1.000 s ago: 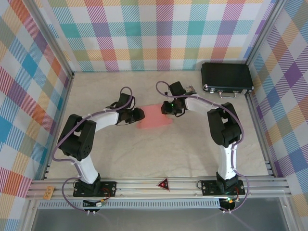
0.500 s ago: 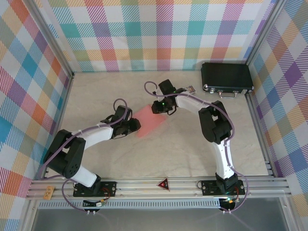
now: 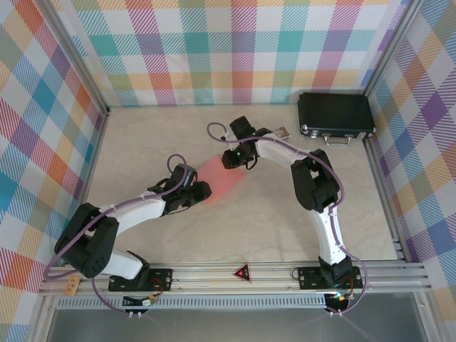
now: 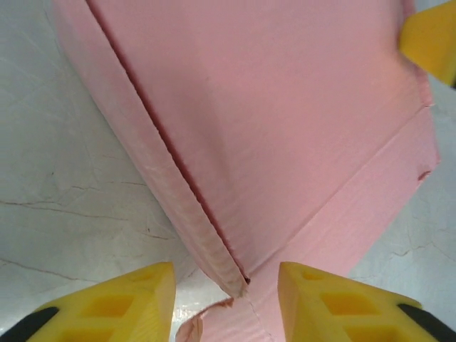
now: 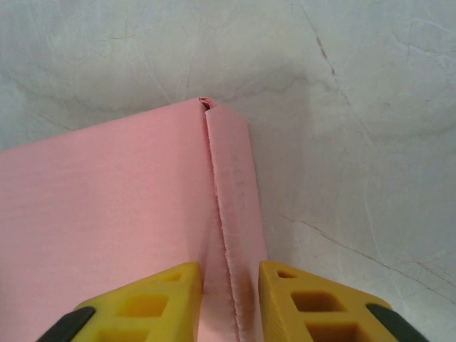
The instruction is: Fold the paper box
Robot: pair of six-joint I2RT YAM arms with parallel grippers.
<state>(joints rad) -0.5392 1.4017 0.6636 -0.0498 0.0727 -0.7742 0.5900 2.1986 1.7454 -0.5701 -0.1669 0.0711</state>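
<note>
The paper box (image 3: 218,177), salmon-pink thin cardboard, lies on the table mid-scene between my two grippers. My left gripper (image 3: 205,190) is at its near-left corner. In the left wrist view that torn corner (image 4: 239,281) sits between the yellow fingers (image 4: 135,299), which stand apart from it, so the left gripper (image 4: 226,268) is open. My right gripper (image 3: 226,161) is at the box's far edge. There the folded side wall (image 5: 235,214) runs between the close-set jaws, and the right gripper (image 5: 231,265) is partly open around it.
A black hard case (image 3: 336,114) lies at the back right by the wall. Checked walls (image 3: 228,50) close in the table's back and sides. A bare marbled table top (image 3: 271,221) lies in front of the box. A finger of the right gripper (image 4: 431,39) shows beyond the box.
Both arms have swung to the left, and the box has slid and turned that way with them. The left gripper's jaws have widened off the box corner.
</note>
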